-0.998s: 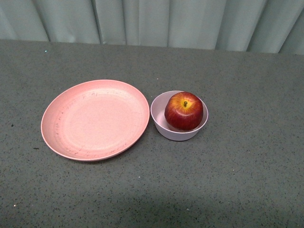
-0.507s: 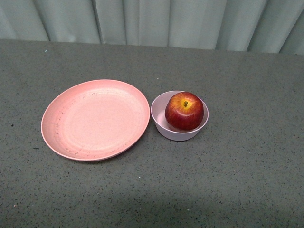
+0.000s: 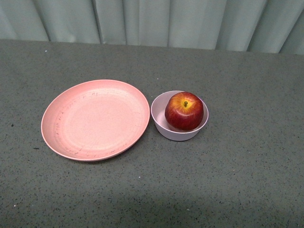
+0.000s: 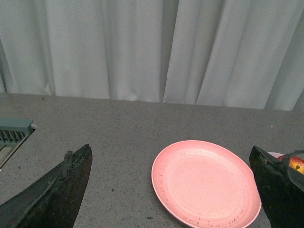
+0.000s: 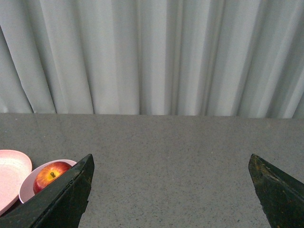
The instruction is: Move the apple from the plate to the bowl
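The dark-red apple (image 3: 184, 110) with a yellow patch at its stem sits in the small pale lilac bowl (image 3: 161, 124), just right of the wide salmon-pink plate (image 3: 95, 119), which holds nothing. Neither arm shows in the front view. In the left wrist view my left gripper (image 4: 171, 156) is open and empty, the plate (image 4: 205, 185) lies between its fingers further off, and a sliver of the apple (image 4: 298, 164) shows behind one finger. In the right wrist view my right gripper (image 5: 171, 161) is open and empty over bare table, with the apple (image 5: 50, 174) in the bowl (image 5: 27, 186) to one side.
A grey speckled table (image 3: 247, 180) carries everything, with a pale grey-green curtain (image 3: 152, 21) behind its far edge. A teal slatted object (image 4: 13, 130) shows at the edge of the left wrist view.
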Tool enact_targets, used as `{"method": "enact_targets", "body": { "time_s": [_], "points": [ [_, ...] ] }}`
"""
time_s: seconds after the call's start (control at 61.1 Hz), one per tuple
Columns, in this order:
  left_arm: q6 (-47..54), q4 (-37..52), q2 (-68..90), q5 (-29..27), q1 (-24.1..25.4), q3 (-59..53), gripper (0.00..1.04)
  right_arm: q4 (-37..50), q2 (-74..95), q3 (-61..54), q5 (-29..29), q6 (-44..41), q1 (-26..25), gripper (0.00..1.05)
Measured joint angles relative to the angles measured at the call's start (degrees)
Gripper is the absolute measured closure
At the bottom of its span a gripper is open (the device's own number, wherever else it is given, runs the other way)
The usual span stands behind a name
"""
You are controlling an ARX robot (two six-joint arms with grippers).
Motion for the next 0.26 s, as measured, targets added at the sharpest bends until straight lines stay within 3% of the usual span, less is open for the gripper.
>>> {"method": "enact_targets", "body": {
  "time_s": [0.262],
  "points": [
    [0.0, 0.0, 0.0, 0.0, 0.0, 0.0, 0.07, 0.0, 0.0, 0.0, 0.0, 0.0, 0.0, 0.09]
  ]
}}
